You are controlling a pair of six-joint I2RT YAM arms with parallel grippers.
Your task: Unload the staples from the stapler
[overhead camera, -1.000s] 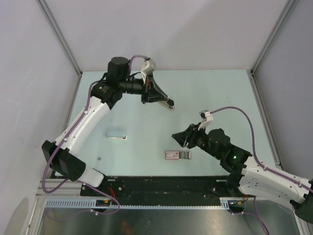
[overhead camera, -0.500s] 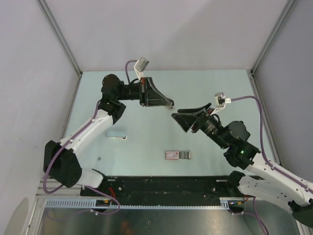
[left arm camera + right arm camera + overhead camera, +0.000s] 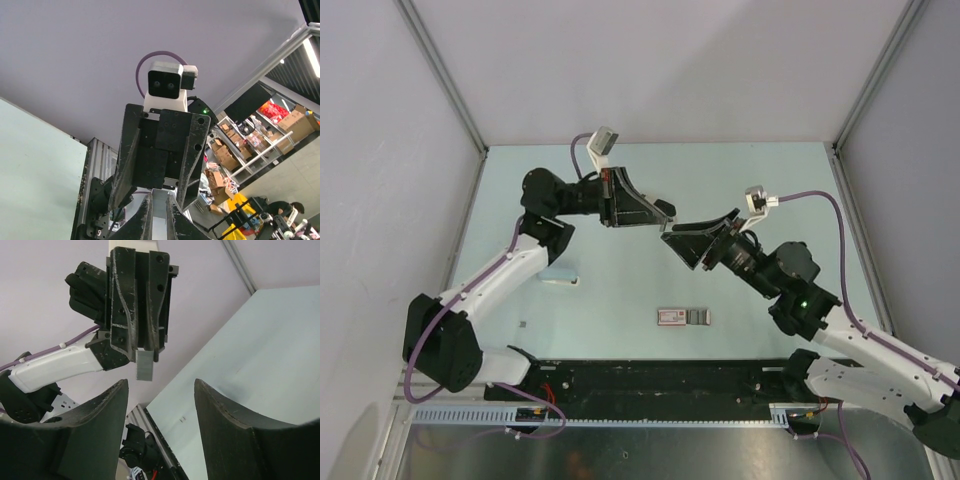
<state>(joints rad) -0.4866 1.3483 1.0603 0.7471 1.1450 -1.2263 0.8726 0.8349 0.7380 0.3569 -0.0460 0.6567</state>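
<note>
Standoff above the tabletop | left pincer, swung inward, stays clenched on the stapler, held aloft, pale end poking out | right pincer, up from below, now faces it, released and empty | unloading looks about to start, no staples seen

Two arms alike: white shells on the long links of the left arm and the right arm, black housings at the joints; a purple cable run along each; a white camera block with two dark lenses at each wrist; black, scratched, wedge-shaped fingers; round screw heads in their black mounts; small green light on the right arm's wrist
</note>
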